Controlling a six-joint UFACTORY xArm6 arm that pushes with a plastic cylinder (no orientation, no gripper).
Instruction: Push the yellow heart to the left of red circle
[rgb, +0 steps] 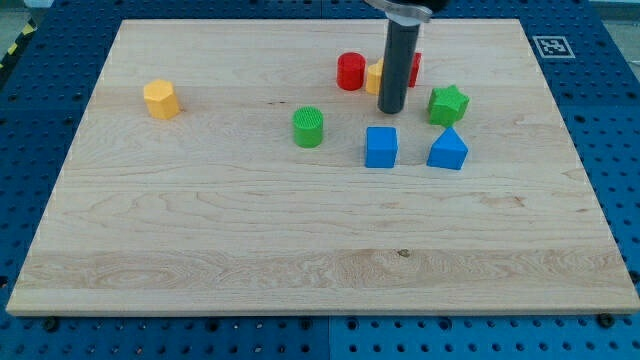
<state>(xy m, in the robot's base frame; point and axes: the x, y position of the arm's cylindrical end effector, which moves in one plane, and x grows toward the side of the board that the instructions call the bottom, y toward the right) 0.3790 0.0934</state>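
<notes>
The tabletop (200, 250) was a big flat board of pale wood with long grain lines. It lay on a blue base (40, 120) full of small holes. A black and white square marker (550, 45) sat just past the board's far right corner. A bit of yellow and black striped tape (12, 50) showed at the far left edge.

My tip (391, 110) was the bottom end of a straight dark rod. There was no claw on it, so nothing could be open or closed. The tip touched the board on the far side, a little right of the middle.

The small yellow heart block (373, 78) was right behind the rod and partly hidden, so its shape was hard to tell. It sat just right of the round red circle block (351, 72), close or touching. Another red block (414, 68) peeked out on the rod's right side.

The green star block (449, 104) was right of the tip. The green round block (309, 127) was left and nearer. The blue cube (381, 146) and the blue pointed block (448, 150) were nearer. A yellow six-sided block (161, 99) sat alone, far to the left.
</notes>
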